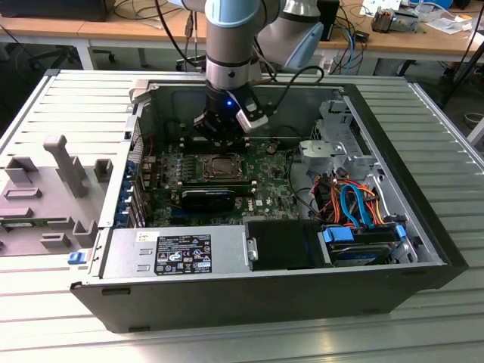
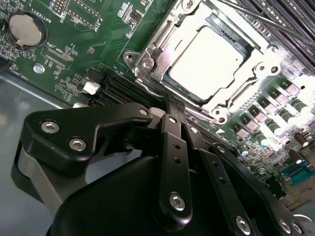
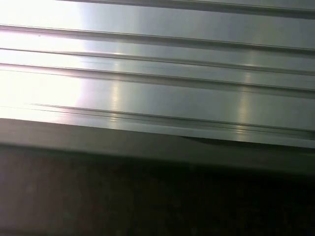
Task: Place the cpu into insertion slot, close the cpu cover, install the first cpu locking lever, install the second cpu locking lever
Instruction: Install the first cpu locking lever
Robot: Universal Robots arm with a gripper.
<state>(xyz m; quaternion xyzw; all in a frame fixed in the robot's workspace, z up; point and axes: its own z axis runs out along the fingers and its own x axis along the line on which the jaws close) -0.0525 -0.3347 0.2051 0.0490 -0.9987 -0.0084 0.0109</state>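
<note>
We count one cpu point(image 2: 206, 56) seated in one insertion slot point(image 2: 246, 49) under one cpu cover point(image 2: 162, 46), lying flat. Our one pincer point(image 2: 170, 105), fingers together, empty, hovers just beside the socket's twelve o'clock edge in the exterior view.

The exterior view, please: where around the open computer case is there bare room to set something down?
The ribbed metal table is bare in front of the computer case and toward the exterior view's right. On the left, grey fixture blocks crowd it. Inside, cables and the gripper leave little room.

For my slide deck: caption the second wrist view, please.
Gripper shut beside the socket, cpu seated under the closed cpu cover.
</note>
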